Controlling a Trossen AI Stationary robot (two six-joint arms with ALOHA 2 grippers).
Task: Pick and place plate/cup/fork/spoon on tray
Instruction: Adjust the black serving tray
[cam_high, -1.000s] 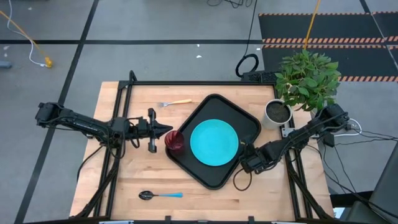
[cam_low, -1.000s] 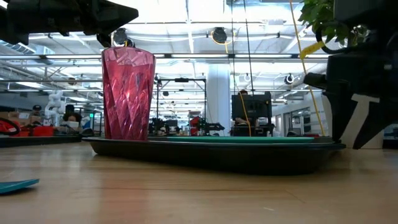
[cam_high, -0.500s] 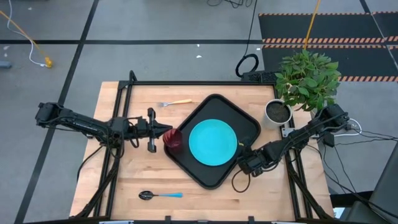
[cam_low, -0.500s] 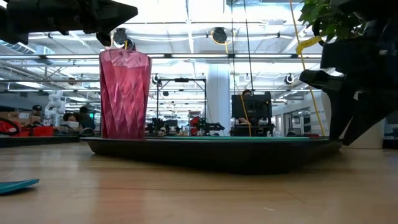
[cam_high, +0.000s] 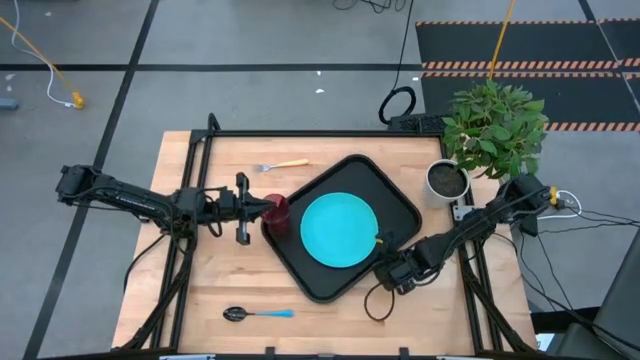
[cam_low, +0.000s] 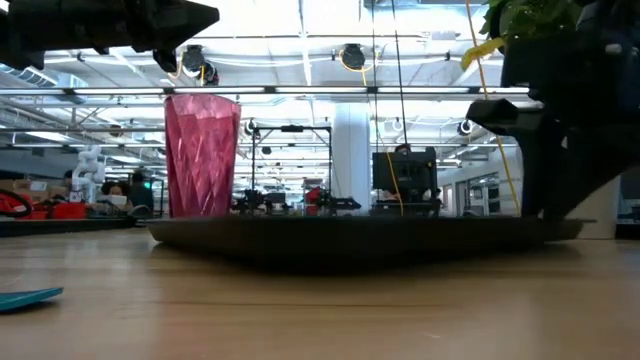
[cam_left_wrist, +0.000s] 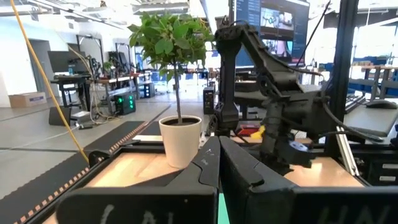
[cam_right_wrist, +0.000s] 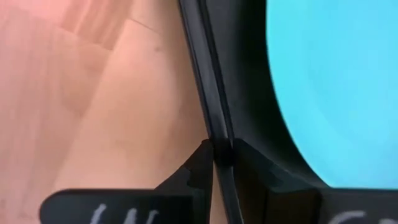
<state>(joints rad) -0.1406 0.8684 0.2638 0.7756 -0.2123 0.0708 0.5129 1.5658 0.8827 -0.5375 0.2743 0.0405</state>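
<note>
The black tray (cam_high: 405, 203) lies mid-table with the turquoise plate (cam_high: 339, 229) on it. The dark red cup (cam_high: 277, 213) stands upright on the tray's left corner; it also shows in the low view (cam_low: 202, 155). My right gripper (cam_high: 384, 262) is shut on the tray's rim at the near right side. My left gripper (cam_high: 264, 207) is shut and empty, just left of the cup and higher than its rim. The orange-handled fork (cam_high: 283, 165) lies on the table beyond the tray. The blue-handled spoon (cam_high: 258, 314) lies near the front edge. My right gripper pinches the tray's raised rim (cam_right_wrist: 214, 134) between its two fingers, one on the tray's inner side and one outside. The fingers slant down from the table's right and near side. The rim runs on between them. The tray carries the plate and cup.
A white pot (cam_high: 446, 180) with a green plant stands at the table's far right, beside the tray's right corner. Bare wood lies between the tray and the spoon.
My right gripper has gone toward the table's near and left edges with the tray's rim in its hold. The tray has slid left and turned a little, carrying the plate and cup. The cup now stands closer to my left gripper.
</note>
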